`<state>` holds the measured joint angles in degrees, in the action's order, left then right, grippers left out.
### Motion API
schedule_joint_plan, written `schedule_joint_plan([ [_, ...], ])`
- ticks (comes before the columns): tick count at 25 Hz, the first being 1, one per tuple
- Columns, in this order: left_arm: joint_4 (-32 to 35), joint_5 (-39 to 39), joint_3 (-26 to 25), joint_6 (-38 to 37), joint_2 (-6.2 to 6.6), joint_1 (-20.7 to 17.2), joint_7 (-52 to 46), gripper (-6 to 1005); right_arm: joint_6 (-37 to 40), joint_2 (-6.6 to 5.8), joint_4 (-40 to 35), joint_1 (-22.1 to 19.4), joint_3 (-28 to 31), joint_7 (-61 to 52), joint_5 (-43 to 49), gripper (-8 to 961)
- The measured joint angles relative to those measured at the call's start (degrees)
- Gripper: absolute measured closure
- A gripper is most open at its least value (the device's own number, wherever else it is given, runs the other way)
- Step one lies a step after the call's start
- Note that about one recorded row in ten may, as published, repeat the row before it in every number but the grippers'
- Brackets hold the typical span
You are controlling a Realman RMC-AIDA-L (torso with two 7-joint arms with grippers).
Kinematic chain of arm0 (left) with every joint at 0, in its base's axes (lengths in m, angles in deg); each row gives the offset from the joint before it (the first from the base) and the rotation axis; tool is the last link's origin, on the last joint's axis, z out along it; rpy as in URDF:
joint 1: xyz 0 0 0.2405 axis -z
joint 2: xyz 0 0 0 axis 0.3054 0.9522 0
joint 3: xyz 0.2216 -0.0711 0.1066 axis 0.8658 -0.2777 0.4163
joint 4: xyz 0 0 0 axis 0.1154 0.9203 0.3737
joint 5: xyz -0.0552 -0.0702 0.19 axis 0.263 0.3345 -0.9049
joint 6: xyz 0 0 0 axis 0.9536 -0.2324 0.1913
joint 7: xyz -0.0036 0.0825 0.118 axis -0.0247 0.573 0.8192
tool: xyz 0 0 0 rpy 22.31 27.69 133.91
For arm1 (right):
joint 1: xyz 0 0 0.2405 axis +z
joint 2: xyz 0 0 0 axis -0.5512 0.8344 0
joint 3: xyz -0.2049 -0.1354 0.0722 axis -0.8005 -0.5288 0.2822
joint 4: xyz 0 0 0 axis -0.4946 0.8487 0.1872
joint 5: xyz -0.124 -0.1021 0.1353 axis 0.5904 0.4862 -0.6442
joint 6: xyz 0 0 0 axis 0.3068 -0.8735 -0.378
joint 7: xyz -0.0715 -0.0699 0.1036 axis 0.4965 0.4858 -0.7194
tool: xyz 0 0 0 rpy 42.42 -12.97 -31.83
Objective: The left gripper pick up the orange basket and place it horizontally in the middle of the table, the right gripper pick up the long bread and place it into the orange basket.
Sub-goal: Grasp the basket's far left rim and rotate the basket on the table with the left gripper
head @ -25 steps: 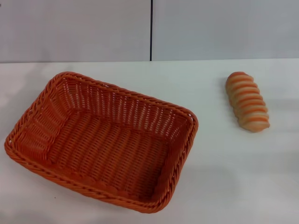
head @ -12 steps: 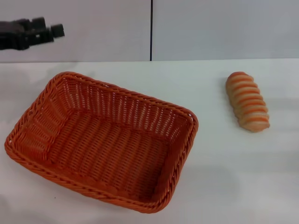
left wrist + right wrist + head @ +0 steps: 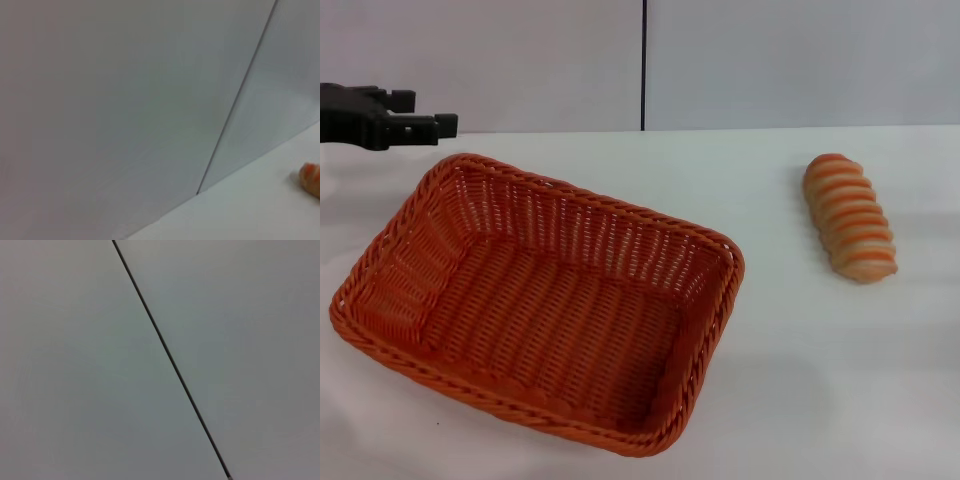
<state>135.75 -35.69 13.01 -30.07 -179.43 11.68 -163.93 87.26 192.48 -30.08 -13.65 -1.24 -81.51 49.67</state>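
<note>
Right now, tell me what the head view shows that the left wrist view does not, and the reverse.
Only the head view shows the orange basket, lying askew on the robot's left half of the table, the left end effector hovering beyond the basket's far left corner, and the whole long bread on the right. The left wrist view adds nothing of its own; it catches just one end of the bread at its edge. Both share the table, the grey wall and its dark vertical seam. The right end effector appears in neither.

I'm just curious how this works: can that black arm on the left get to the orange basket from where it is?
Probably yes. The left gripper hovers just beyond the orange basket's far left corner, and nothing stands between them.
</note>
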Motion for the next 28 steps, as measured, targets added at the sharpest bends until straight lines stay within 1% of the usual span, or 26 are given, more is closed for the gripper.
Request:
schedule_joint_plan([
  [3,0.07,-2.18,0.16,-0.11,-0.10,0.02,-0.01,207,-0.03,0.02,0.05,-0.16,0.22,0.00,0.03,178],
  [10,-2.24,-7.31,0.25,1.15,-1.14,1.16,0.12,208,-0.05,-0.03,0.58,-0.10,-0.01,0.00,0.04,178],
  [14,-3.58,-9.00,0.30,2.19,-1.62,1.51,0.47,209,-0.13,-0.04,0.76,0.09,-0.07,0.00,0.05,178],
  [22,-6.58,-9.60,2.14,4.47,-1.91,1.56,0.60,210,-0.13,0.01,0.84,-0.17,-0.04,0.00,0.05,178],
  [27,-6.72,-9.61,3.05,5.21,-2.30,1.95,0.62,210,-0.13,0.04,0.88,-0.19,-0.05,0.00,0.10,178],
  [28,-6.74,-9.66,3.20,5.64,-2.59,2.08,0.54,211,-0.13,0.04,0.88,-0.21,-0.05,0.00,0.12,178],
])
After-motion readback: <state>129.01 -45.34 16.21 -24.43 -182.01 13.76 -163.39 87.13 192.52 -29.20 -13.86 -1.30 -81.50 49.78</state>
